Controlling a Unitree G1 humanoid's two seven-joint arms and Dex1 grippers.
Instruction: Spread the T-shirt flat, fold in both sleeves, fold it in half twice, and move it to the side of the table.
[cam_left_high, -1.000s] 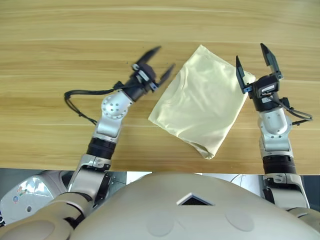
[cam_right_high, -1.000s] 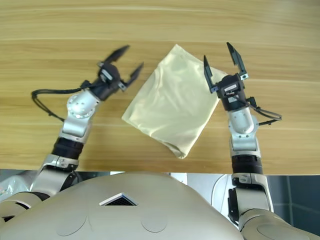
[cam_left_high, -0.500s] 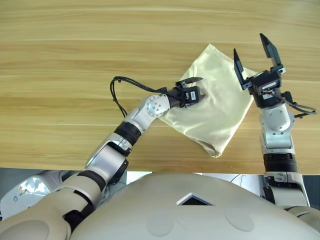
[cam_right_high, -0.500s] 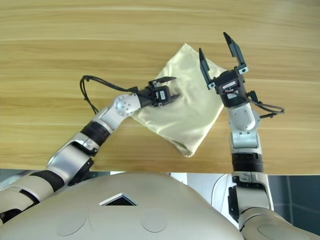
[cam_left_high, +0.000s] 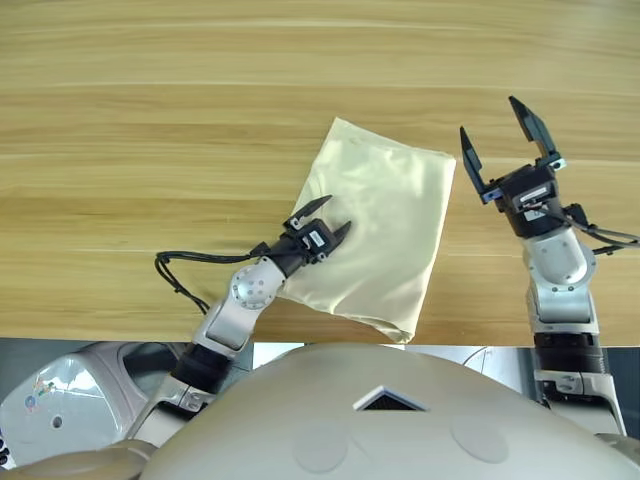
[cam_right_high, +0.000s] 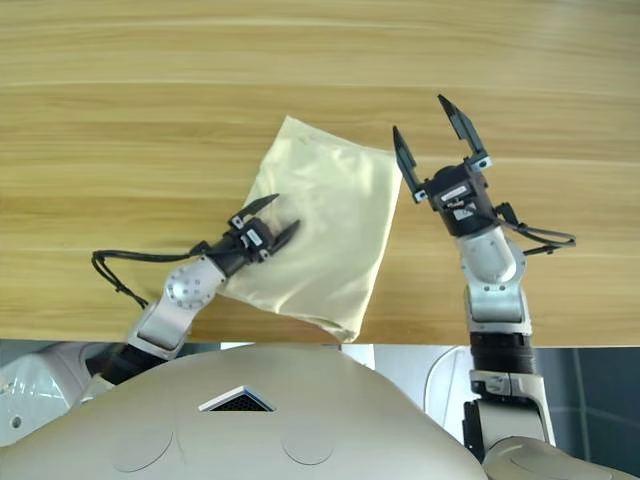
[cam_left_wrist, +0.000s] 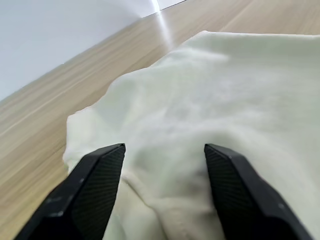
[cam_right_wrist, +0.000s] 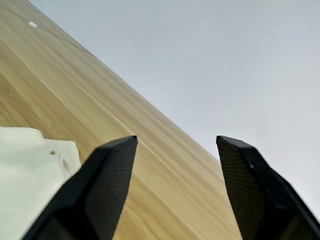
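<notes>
T-shirt (cam_left_high: 392, 205) rotated, pulled nearer; long axis near-far; left end effector (cam_left_high: 337, 213) atop.

On my feed both arms are silver-grey metal with black rings at the joints. The left arm (cam_left_high: 215, 335) carries a round silver housing (cam_left_high: 251, 289) dotted with small dark screws, and a black cable (cam_left_high: 183, 263) loops off it. The right arm (cam_left_high: 562, 300) has a thinner black wire (cam_left_high: 608, 236) near the wrist. The left pincer (cam_left_high: 335, 214) and right pincer (cam_left_high: 489, 116) are black, each with a small white label. Their tapered fingers (cam_left_wrist: 95, 192) show a fine woven texture.
</notes>
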